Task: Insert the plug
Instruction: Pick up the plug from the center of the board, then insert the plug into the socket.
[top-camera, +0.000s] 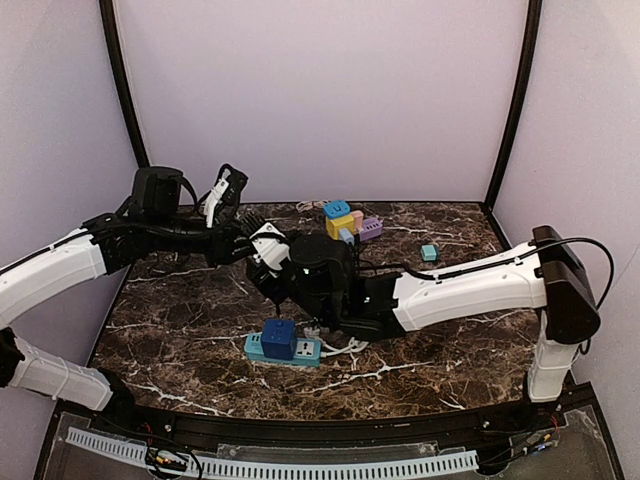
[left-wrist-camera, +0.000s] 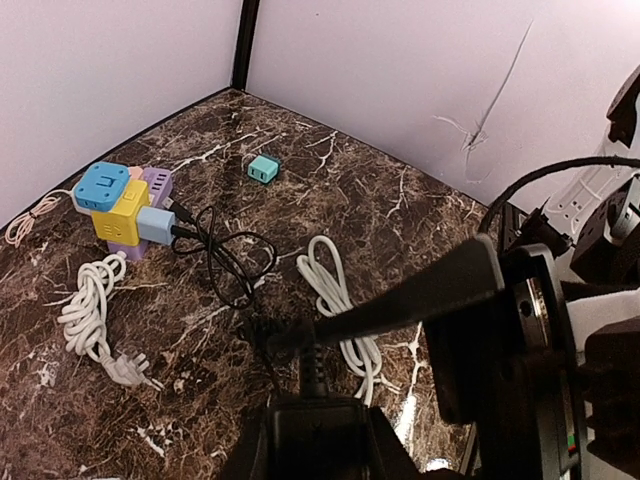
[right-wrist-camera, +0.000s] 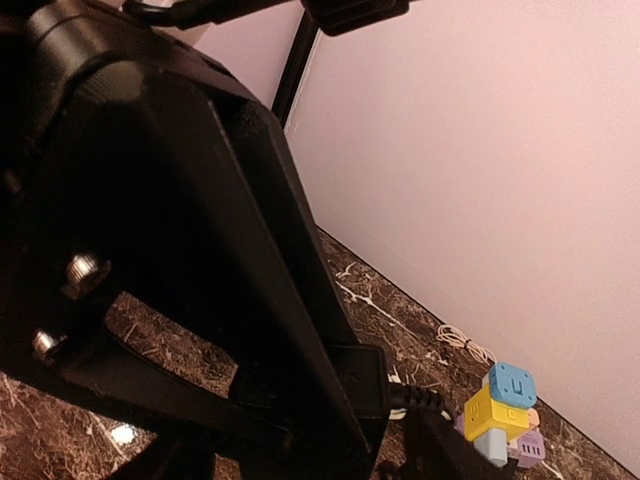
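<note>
**Entry: plug insertion, not yet seated.**

1. Surface (top-camera: 180, 330): dark marble, carrying every item below.
2. Power strip (top-camera: 304, 352): teal, lying flat at 6 o'clock from the two hands. A dark blue adapter block (top-camera: 279, 338) stands on its left part, and the part at 3 o'clock of the block is uncovered. A white cord (top-camera: 342, 346) trails from the strip's right end.
3. Left hand (top-camera: 276, 288): above the strip and pointing mostly sideways. Its wrist view shows the fingers drawn in on either side of the black plug (left-wrist-camera: 316, 428), which it seems to be pinching. The plug's cord rises toward 12 o'clock.
4. Right hand (top-camera: 322, 285): just beside the left, at its 3 o'clock. It is spread.
5. Small teal cube (top-camera: 429, 253): at 2 o'clock, well apart from the rest.
6. Stack of coloured cube adapters (top-camera: 345, 222): at 1 o'clock, far edge.

**Progress, as judged:** the plug is off the surface and high above the strip, apart from it. No prongs can be seen meeting a socket. What remains is lining it up over a free socket, lowering it and pressing it home.
</note>
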